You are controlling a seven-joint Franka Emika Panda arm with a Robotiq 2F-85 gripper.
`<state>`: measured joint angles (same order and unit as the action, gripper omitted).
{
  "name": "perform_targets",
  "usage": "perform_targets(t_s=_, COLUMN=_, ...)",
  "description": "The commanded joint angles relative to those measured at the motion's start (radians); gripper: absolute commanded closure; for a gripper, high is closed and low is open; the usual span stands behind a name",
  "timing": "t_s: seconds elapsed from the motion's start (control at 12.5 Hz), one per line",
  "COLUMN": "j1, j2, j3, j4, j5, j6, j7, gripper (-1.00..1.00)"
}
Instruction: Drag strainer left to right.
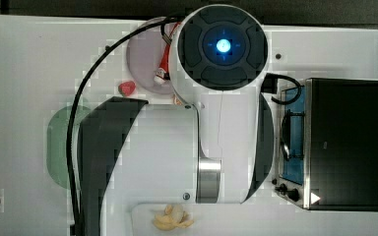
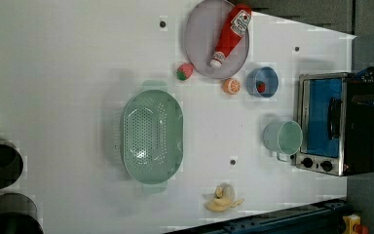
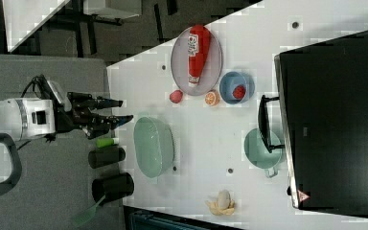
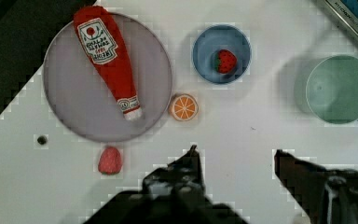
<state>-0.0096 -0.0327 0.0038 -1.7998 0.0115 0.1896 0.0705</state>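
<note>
the large pale mint-green oval plastic strainer (image 2: 151, 136) sits alone on the white table (image 2: 68, 63) in the left view, dotted with small holes, nothing touching it. at about 1 o'clock from it lie a red toy strawberry (image 2: 185, 71), a grey round plate (image 2: 199, 53) carrying a red plush ketchup bottle (image 2: 231, 34), an orange slice (image 2: 232, 86) and a small blue bowl (image 2: 262, 82). at 3 o'clock stands a smooth teal-green cup (image 2: 283, 138), right beside a black-and-steel toaster oven (image 2: 338, 124). a peeled toy banana (image 2: 222, 199) lies at 5 o'clock.

in the right view the black gripper (image 3: 120, 110) hangs well apart from the table, jaws spread and empty, at roughly 10 o'clock from the strainer.

likely risks: the strainer is light and wide, so a catch on one rim end could spin it rather than slide it. if the drag runs toward the cup, the leading rim may knock it against the oven. a push too high on the wall could tip the strainer. drifting toward the plate side could sweep up the strawberry.
</note>
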Motion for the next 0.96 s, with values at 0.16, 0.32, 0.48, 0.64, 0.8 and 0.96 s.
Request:
perform_targets(t_s=0.16, j1=-0.014, j2=-0.44, j3=0.004, j4=-0.224, j5=-0.02, j6=-0.195, j7=0.139, gripper=-0.82)
perform_targets(t_s=0.32, j1=-0.006, j2=-0.435, j3=0.03, j4=-0.226, j5=-0.016, j6=-0.195, j7=0.139, gripper=-1.0)
perform_targets(t_s=0.48, j1=0.013, j2=-0.42, j3=0.093, j4=-0.226, j5=-0.015, j6=-0.19, j7=0.139, gripper=-1.0)
perform_targets(t_s=0.64, j1=0.027, j2=-0.395, j3=0.185, j4=-0.226, j5=-0.015, j6=-0.165, j7=0.146, gripper=-1.0)
perform_targets(t_s=0.8, j1=0.028, j2=-0.362, j3=0.285, j4=-0.226, j5=-0.015, j6=-0.103, j7=0.16, gripper=-1.0)
perform_targets(t_s=0.96, j1=0.029, j2=-0.309, j3=0.381, j4=-0.228, j5=-0.015, j6=-0.056, j7=0.21, gripper=-1.0)
